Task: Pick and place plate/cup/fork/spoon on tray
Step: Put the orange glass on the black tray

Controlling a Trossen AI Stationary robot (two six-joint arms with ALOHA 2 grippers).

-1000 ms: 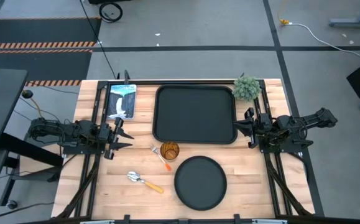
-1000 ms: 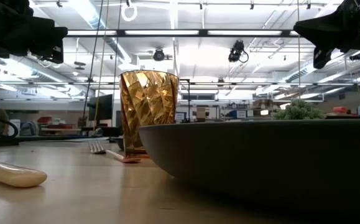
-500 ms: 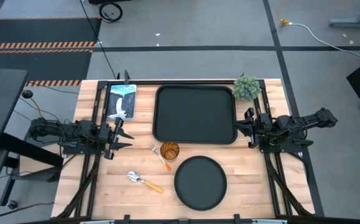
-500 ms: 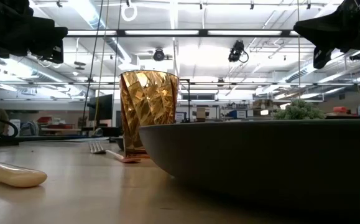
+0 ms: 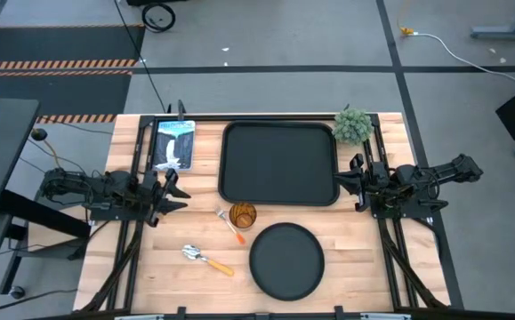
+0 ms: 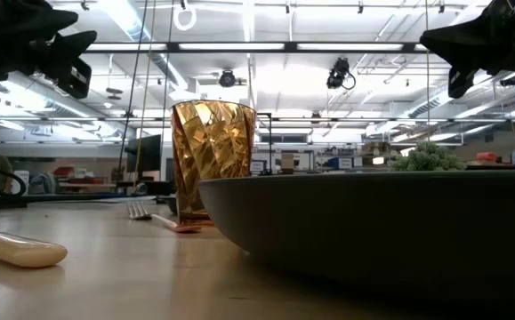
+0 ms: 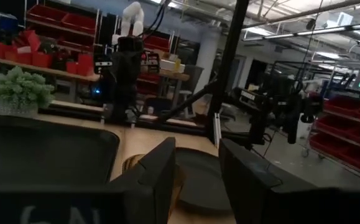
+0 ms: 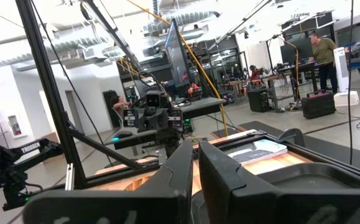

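The round black plate point(image 5: 286, 260) lies at the near middle of the table. The amber cup point(image 5: 243, 215) stands upright between the plate and the black rectangular tray point(image 5: 279, 164). The fork point(image 5: 229, 224) lies just left of the cup. The spoon point(image 5: 205, 259) lies flat left of the plate. My left gripper point(image 5: 179, 190) is open and empty above the table's left side, pointing right. In its wrist view point(image 7: 197, 168) the tray point(image 7: 43, 155) and the plate point(image 7: 198, 180) lie ahead. My right gripper point(image 5: 344, 183) is shut and empty beside the tray's right edge.
A small green plant point(image 5: 352, 125) stands at the tray's far right corner. A blue-and-white box point(image 5: 173, 144) lies left of the tray. Bare wood shows left of the spoon and right of the plate.
My left gripper has turned and tipped a little in place. Nothing on the table has moved.
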